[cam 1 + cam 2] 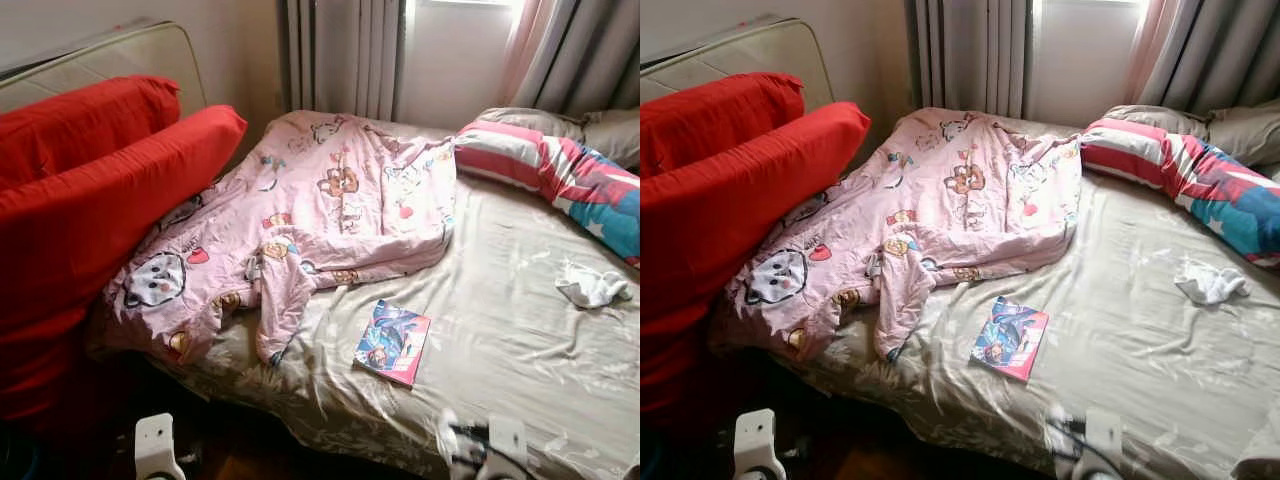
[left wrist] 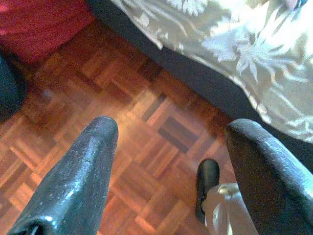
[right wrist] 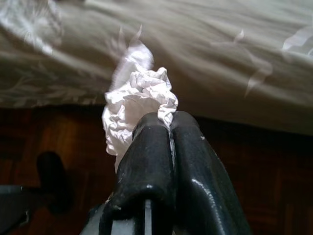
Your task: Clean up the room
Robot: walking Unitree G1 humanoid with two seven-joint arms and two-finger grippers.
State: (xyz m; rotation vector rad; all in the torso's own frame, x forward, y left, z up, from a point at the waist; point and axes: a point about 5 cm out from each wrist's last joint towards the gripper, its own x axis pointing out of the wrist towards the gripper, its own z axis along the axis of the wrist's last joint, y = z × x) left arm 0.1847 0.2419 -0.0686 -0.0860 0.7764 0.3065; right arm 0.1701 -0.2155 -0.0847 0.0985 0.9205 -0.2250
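right gripper pinched tight on crumpled white tissue, low beside the bed edge. left gripper spread wide over the wood floor. better to keep the squeeze firm (paper slips easily) until over a bin; 1 more tissue on the sheet.

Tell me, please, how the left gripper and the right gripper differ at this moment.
The left gripper is open, its fingers spread wide apart; the right gripper is shut, its fingers pressed together. The left gripper holds nothing and points at the wooden floor; the right gripper pinches a crumpled white tissue and points toward the side of the bed. Both hang low beside the bed.
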